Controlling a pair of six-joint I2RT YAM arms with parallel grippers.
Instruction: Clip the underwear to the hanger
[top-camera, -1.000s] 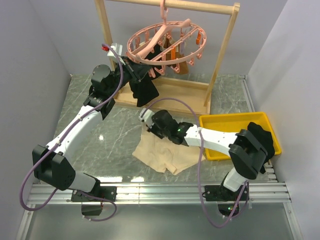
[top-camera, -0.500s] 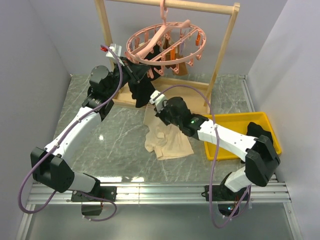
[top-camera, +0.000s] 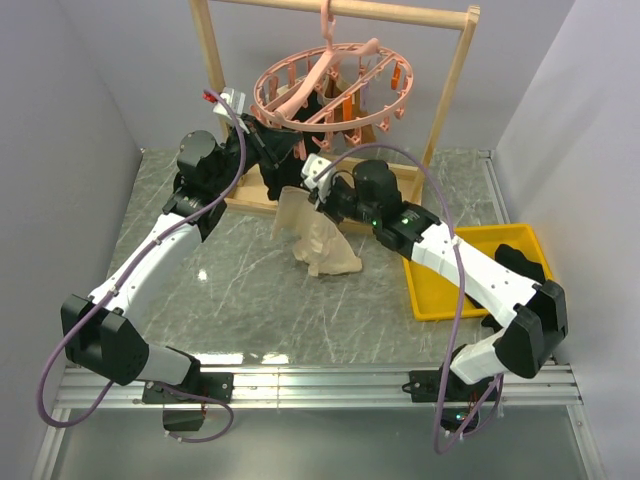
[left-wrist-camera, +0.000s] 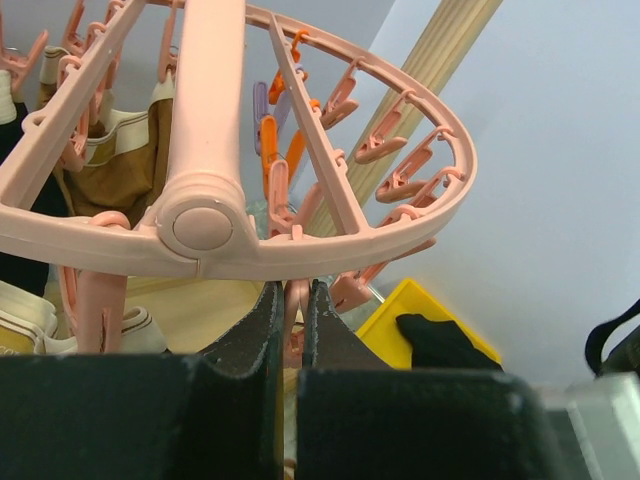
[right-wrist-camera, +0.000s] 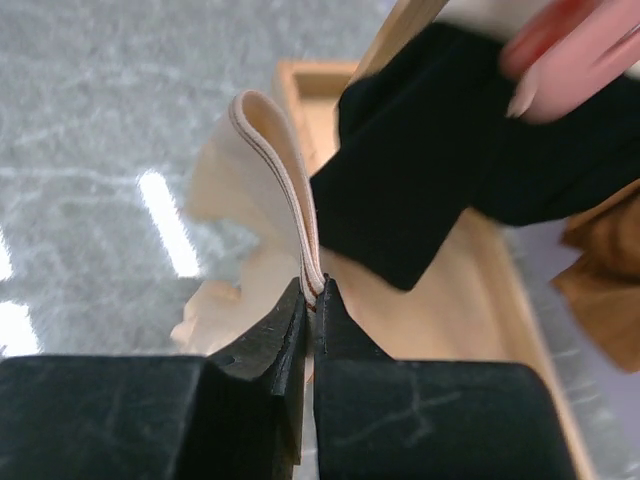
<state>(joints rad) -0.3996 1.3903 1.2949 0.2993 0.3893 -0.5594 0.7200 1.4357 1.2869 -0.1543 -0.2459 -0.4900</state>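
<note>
At the desk's (top-camera: 230, 290) far edge, the right claw (right-wrist-camera: 310, 290) pinches the underwear (top-camera: 322, 245) by its waistband (right-wrist-camera: 280, 150) while the left claw (left-wrist-camera: 296, 292) squeezes a hanger (left-wrist-camera: 205, 130) clip (left-wrist-camera: 293, 340) that the waistband should probably enter next.

There's a black garment (right-wrist-camera: 440, 150) hanging just above and beyond the right jaws, and a brown garment (right-wrist-camera: 600, 280) off to their right. Beyond the left jaws, the wooden rack post (left-wrist-camera: 420, 100) slants up to the right. Down to the right of those jaws sits the yellow tray (left-wrist-camera: 385, 325), with a black cloth (left-wrist-camera: 440, 345) lying inside. The grey marbled tabletop (right-wrist-camera: 90, 120) spreads out left of the right jaws.
</note>
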